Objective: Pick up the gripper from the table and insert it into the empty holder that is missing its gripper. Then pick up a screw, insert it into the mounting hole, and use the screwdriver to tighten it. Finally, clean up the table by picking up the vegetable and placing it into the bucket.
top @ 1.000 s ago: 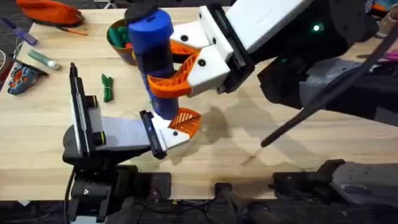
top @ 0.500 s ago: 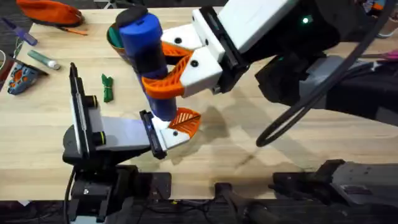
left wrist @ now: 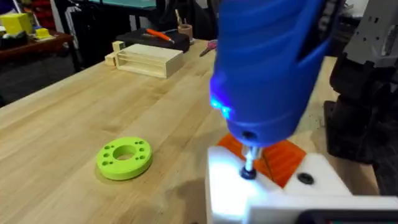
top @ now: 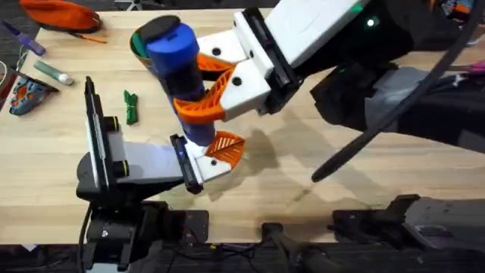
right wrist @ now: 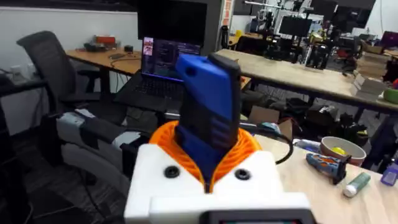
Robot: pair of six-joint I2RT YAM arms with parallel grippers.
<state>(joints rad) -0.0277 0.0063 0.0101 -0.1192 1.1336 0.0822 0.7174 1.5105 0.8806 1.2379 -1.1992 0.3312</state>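
My right gripper (top: 198,87) reaches in from the right, shut on the blue screwdriver (top: 180,76), its orange ribbed fingers (top: 204,111) clamped on the barrel. The screwdriver stands nearly upright, leaning left at the top. Its silver tip (left wrist: 249,163) rests in a mounting hole of the white holder (top: 206,167) on my left arm's end, with a blue light glowing. The orange gripper (top: 226,147) sits in that holder. The green vegetable (top: 131,106) lies on the table to the left. The bucket (top: 139,44) shows partly behind the screwdriver top.
A bright-green disc (left wrist: 124,157) lies on the table near the holder. A wooden block (left wrist: 148,59) stands farther off. An orange pouch (top: 61,14), a grey-green tube (top: 53,72) and a blue-orange item (top: 26,95) lie at the far left.
The right arm has shifted a little left, tipping the screwdriver's top leftward. Its tip has stayed on the holder. The left arm has not moved.
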